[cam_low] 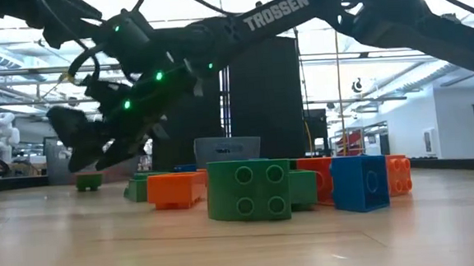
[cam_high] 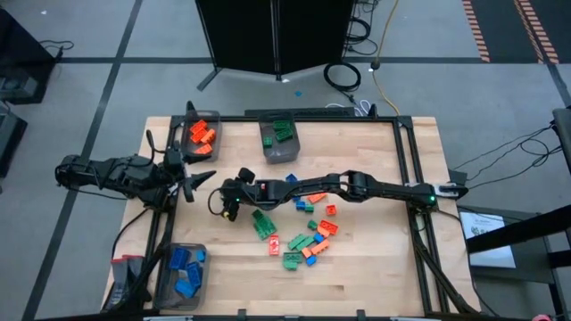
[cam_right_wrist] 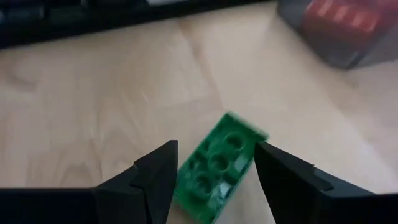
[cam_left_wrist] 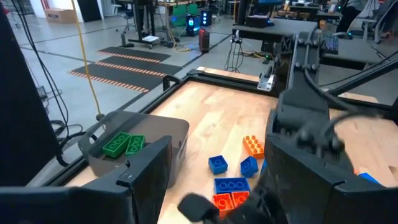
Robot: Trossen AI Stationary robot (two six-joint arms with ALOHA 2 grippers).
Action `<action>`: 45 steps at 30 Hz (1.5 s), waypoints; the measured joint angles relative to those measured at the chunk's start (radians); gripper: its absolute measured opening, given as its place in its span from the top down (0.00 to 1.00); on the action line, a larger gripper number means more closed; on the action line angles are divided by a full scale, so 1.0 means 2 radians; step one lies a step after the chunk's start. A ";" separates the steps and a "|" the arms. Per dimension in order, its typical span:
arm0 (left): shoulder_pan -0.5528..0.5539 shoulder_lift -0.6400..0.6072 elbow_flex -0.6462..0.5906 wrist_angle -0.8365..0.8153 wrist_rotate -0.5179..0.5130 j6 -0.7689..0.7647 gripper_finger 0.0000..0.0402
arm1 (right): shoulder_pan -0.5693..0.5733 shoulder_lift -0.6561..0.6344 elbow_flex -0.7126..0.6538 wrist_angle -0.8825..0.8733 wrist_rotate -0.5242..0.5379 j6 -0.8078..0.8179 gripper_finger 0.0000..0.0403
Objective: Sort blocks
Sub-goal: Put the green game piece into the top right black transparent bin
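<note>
Green brick point(cam_right_wrist: 217, 168) lying askew on table point(cam_high: 375, 160), left of centre, between spread fingers of right gripper point(cam_right_wrist: 216, 148), seemingly not pinched. Left gripper point(cam_high: 201, 185) close by, fingers spread, empty. Other blocks point(cam_high: 308, 241) scattered mid-table.

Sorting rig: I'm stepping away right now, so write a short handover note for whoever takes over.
Right gripper: open, fingers either side of a green block, no grip visible.
Left gripper: open, empty, waiting at the table's left side.
Done: some blocks already sit in the orange bin, green bin and blue bin.
Left: the mixed pile mid-table, all three colours.
</note>
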 joint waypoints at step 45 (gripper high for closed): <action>0.000 0.000 0.000 -0.025 0.017 -0.001 0.36 | -0.038 -0.151 0.013 -0.402 0.232 -0.055 0.90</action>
